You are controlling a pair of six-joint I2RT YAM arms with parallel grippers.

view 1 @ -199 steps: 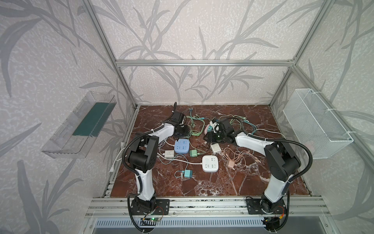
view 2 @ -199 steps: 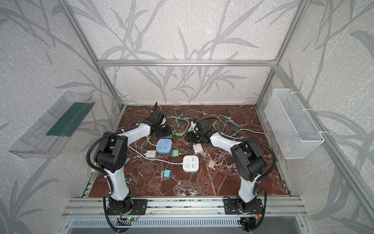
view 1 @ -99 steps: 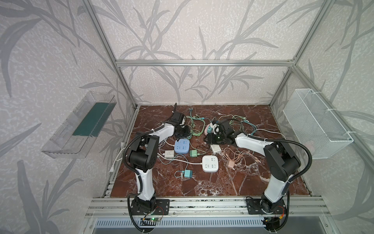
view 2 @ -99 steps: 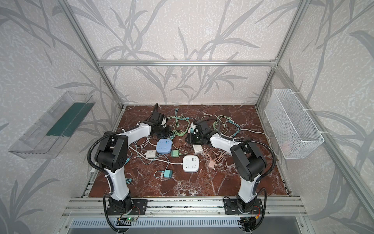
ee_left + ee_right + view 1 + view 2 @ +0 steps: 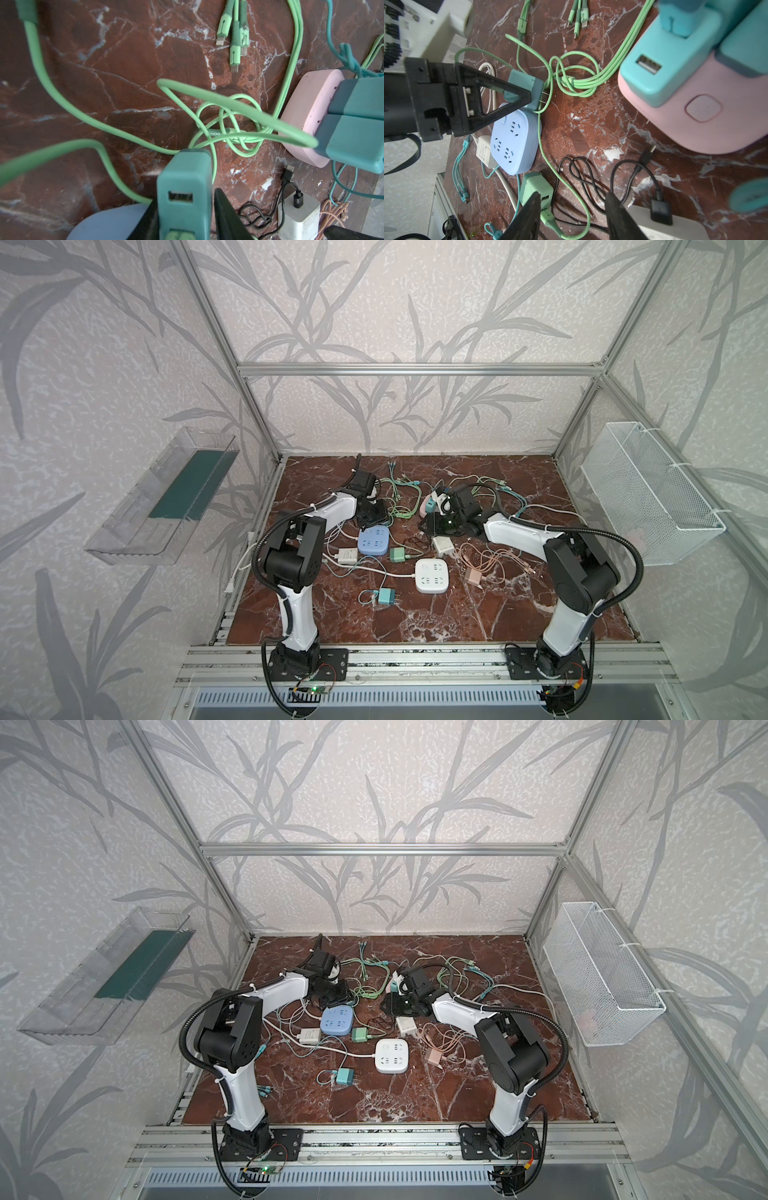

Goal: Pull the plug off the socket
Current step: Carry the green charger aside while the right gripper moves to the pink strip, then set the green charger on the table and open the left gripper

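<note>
Standing by the rig, I see the left gripper (image 5: 186, 212) low over the red-brown marble tabletop (image 5: 498, 614), at the back edge of the pale blue rounded plastic power strip (image 5: 373, 542), which I take to be the socket. Its black triangular fingers (image 5: 524, 96) flank the small teal square plastic charger plug (image 5: 522, 81). From the left wrist camera a thin dark line seems to part the plug from one finger, so I cannot tell whether the jaws pinch it or merely bracket it. The plug's two metal prongs (image 5: 545, 96) are bare and point away from the strip, clear of every hole in it, so the pull itself looks done to me.

I judge the plug light, rigid and smooth-sided, so it would slide out of a loose pinch. A mint green connector (image 5: 180, 235) sits in its rear face, and the soft mint green cables (image 5: 228, 133) looped on the marble just beyond the strip could tug at it. The sound hold is across the two broad flat faces of the body, back from the prongs and never by the cord.

To the right of the strip the right gripper (image 5: 573, 196) hovers with its fingers apart and nothing between them, a thin black cable (image 5: 581, 178) and a mint green one lying below. Further right of the strip a pink rounded power strip (image 5: 675, 124) carries other teal plugs
</note>
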